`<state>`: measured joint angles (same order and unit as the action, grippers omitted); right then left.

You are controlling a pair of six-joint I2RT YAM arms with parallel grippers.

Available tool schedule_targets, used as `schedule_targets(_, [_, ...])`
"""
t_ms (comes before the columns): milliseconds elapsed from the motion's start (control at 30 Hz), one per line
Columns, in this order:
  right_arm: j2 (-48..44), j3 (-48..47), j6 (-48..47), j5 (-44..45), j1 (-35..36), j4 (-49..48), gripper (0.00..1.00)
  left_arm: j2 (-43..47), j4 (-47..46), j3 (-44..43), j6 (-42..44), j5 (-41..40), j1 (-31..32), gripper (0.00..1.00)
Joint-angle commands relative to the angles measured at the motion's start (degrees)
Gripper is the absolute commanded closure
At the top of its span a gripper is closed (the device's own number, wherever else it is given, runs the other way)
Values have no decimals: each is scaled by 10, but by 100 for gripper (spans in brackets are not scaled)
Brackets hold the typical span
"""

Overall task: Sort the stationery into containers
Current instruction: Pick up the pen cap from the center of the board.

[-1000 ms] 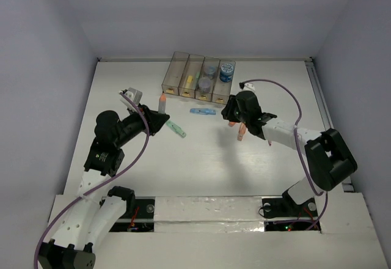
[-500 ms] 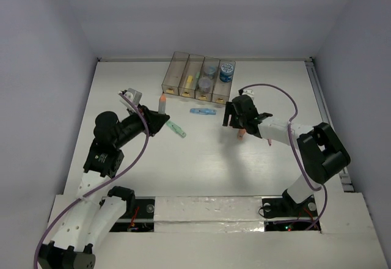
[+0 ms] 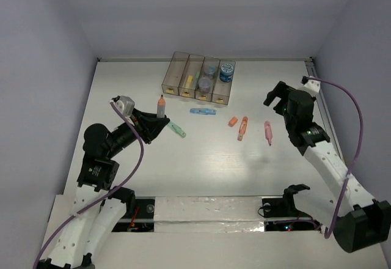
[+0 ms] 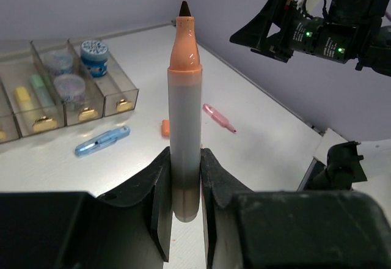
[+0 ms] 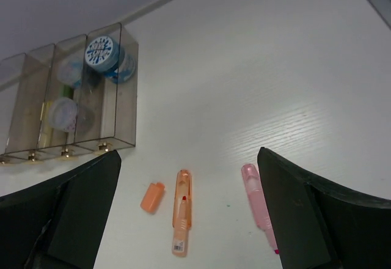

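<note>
My left gripper (image 4: 184, 183) is shut on a grey marker with an orange tip (image 4: 184, 98), held upright above the table's left half (image 3: 160, 106). My right gripper (image 5: 189, 214) hangs open and empty, raised over an orange stick (image 5: 181, 211), an orange cap (image 5: 152, 196) and a pink stick (image 5: 256, 203) lying on the table. A blue stick (image 3: 202, 111) and a green stick (image 3: 176, 129) lie in front of the containers (image 3: 181, 67). The bins hold a blue roll (image 3: 226, 70), paler rolls and small sticks.
The four bins stand in a row at the table's back centre. A rail (image 3: 317, 98) runs along the table's right edge, close to my right arm. The white walls close in the back and both sides.
My right gripper opened, then rose and pulled back to the right. My left arm shifted slightly left, still gripping the marker.
</note>
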<state>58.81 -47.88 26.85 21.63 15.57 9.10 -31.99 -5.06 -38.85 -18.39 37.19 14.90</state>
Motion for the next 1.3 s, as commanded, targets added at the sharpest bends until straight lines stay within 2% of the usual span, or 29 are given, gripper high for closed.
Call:
schedule_targets(0, [-47,27,-14,19,-7,45,1,25,-56,-7,-4,31,10,100])
schedule_targets(167, [-77,30,-9,-39,-7,44,1,39,-66,-8,-2,25,22,100])
schedule_targets(400, [-78,49,-14,-176,-7,-5,1,39,-90,-3,-2,17,22,100])
schedule_targets(567, [-39,54,-23,-273,-7,-33,1,9,-50,-34,37,57,22,100])
schedule_targets(667, [4,56,-22,-322,-7,-52,2,-42,-18,-47,63,92,22,100])
schedule_targets(800, [63,56,-3,-376,-7,-80,5,-81,-1,-61,78,76,22,100])
schedule_targets(1000, [113,46,-6,-374,15,-85,12,-97,-8,-76,78,46,22,100])
schedule_targets(1267, [261,-5,4,-324,96,-85,15,-128,-64,-39,56,46,22,100])
